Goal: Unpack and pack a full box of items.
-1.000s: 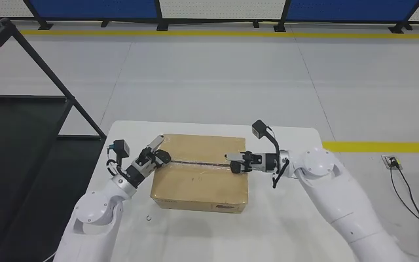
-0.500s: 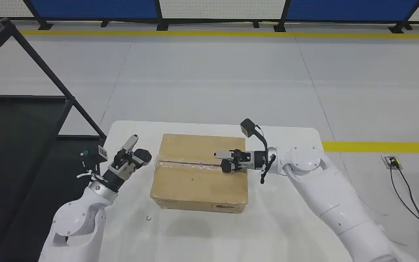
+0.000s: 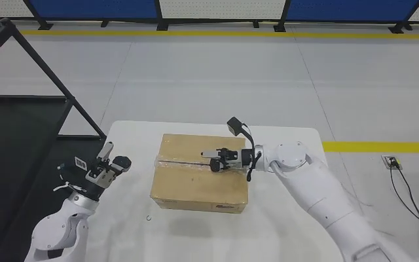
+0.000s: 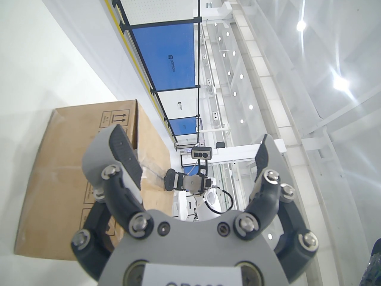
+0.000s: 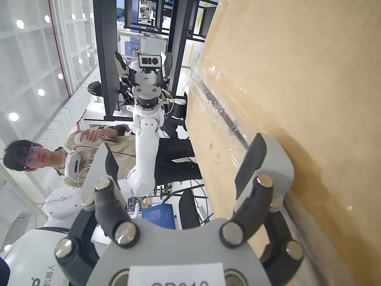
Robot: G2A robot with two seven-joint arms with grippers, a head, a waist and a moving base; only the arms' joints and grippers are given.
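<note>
While left gripper [image 3: 116, 154] and right gripper [image 3: 209, 160] both gape empty, the taped box [image 3: 196, 187] lies long axis side-to-side

This looks like a robotics lab or test hall. Beyond the white table [image 3: 196, 229], a pale smooth floor [image 3: 216, 78] crossed by a yellow line [image 3: 196, 33] ends at blue and white partition panels [image 3: 91, 8]. A black metal frame [image 3: 65, 108] stands beside the table, and spotlights [image 4: 300, 25] dot the high ceiling above it.

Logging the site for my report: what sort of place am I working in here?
Probably a robot test bay in a factory hall: blue partition panels fence it off, a yellow line runs along the floor, and the box sits on a white table.
</note>
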